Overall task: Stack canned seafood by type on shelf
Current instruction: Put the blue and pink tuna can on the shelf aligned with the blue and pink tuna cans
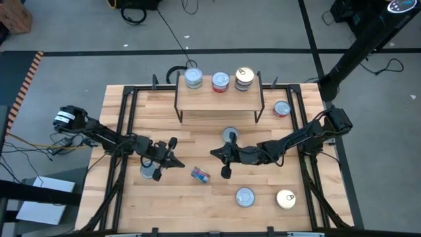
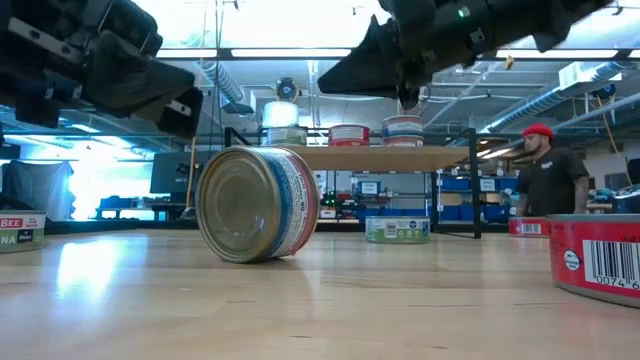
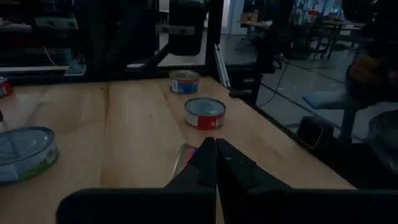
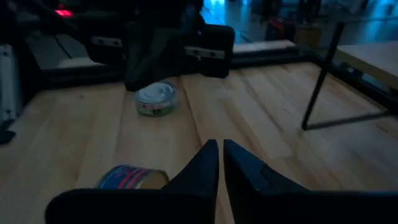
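Observation:
The shelf [image 1: 220,99] stands at the table's far side and carries three stacks of tins: silver-blue [image 1: 193,79], red-labelled [image 1: 220,81] and gold [image 1: 244,78]. One blue-and-red tin [image 1: 200,174] stands on its edge mid-table, seen large in the low view [image 2: 258,205] and in the right wrist view [image 4: 130,177]. My left gripper [image 1: 181,165] [image 3: 216,149] is shut just left of it. My right gripper [image 1: 216,153] [image 4: 221,149] is shut above and to its right. Neither touches the tin.
Loose tins lie flat on the table: a silver one [image 1: 148,171] under the left arm, one [image 1: 230,135] in front of the shelf, a red one [image 1: 281,108] at the right, and a silver [image 1: 245,196] and a gold [image 1: 285,199] near the front edge. A person [image 2: 545,175] stands beyond the table.

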Robot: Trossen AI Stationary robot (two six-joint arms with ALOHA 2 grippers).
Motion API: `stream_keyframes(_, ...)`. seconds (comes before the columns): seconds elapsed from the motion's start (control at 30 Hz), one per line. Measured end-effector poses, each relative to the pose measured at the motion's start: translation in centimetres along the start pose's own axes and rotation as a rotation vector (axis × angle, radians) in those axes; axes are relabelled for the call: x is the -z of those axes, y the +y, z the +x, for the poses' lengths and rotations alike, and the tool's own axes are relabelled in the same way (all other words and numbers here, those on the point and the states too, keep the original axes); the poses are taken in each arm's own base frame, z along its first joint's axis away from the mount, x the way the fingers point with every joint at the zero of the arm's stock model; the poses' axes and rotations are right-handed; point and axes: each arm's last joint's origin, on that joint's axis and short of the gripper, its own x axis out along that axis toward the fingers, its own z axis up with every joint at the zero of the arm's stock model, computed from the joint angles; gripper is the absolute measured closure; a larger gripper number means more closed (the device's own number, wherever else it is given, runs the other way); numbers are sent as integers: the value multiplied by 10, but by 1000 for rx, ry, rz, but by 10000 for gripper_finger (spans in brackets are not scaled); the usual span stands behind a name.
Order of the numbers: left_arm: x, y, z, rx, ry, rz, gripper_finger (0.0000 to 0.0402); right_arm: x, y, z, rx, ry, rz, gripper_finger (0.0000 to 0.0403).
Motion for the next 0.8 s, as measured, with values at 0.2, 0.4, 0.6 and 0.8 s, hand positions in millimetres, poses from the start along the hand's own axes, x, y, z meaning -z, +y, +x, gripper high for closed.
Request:
stream_keyframes(0.2, 6, -1, -6, -1, 17, -2, 399, -18, 16, 0, 5, 52, 41, 353)
stream_keyframes(0.4, 7, -1, -6, 3, 24, -3, 398, -23, 28, -5, -17, 67, 108, 323)
stream_keyframes(0.6, 8, -1, -6, 19, 38, -5, 397, -20, 32, -8, -19, 86, 143, 294)
stream_keyframes(0.8, 6, -1, -6, 2, 15, -5, 397, -30, 36, -9, 14, 130, 116, 258)
